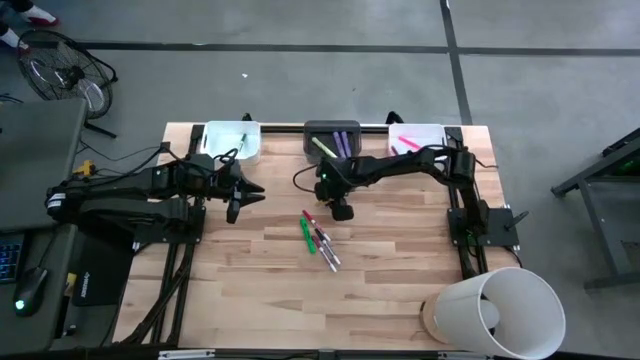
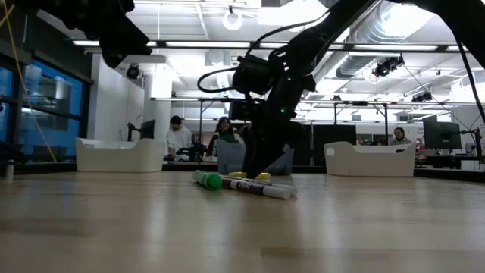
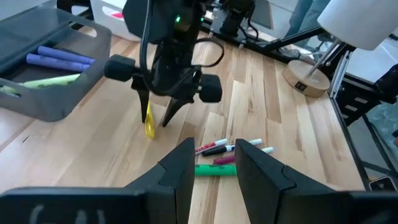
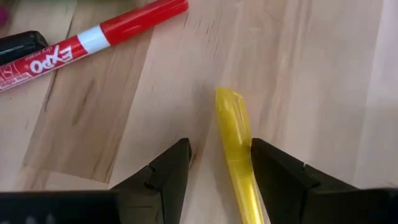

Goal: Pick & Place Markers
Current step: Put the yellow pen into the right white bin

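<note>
Right gripper (image 1: 341,208) down at table centre, fingers apart, tips (image 3: 169,115) at the wood, straddling a yellow marker (image 4: 235,144). In right wrist view, marker between both dark fingers, nearer to 1 of them; firm grip or not, cannot tell. In left wrist view, same yellow marker (image 3: 149,121) lying flat on the table between the fingertips.

At about 7 o'clock from this gripper, a small cluster of markers flat on the wood: a green marker (image 1: 307,234), a red marker (image 4: 93,40) with white label, and a few dark or white ones (image 1: 326,249) close beside. Seen also from low view, green marker (image 2: 207,180) to the left of the others.

Left gripper (image 1: 238,193) at 9 o'clock from the right one, well apart, above the table, fingers (image 3: 179,177) slightly open, holding nothing.

At 12 o'clock edge of the table, 3 bins in a row: left white bin (image 1: 217,131) with 1 green marker, grey bin (image 1: 318,128) in the middle with purple markers (image 3: 57,59) and a yellow-green marker (image 3: 46,82), right white bin (image 1: 428,131) with pink markers (image 1: 407,141).

At 5 o'clock corner, a white lamp (image 1: 500,310).
</note>
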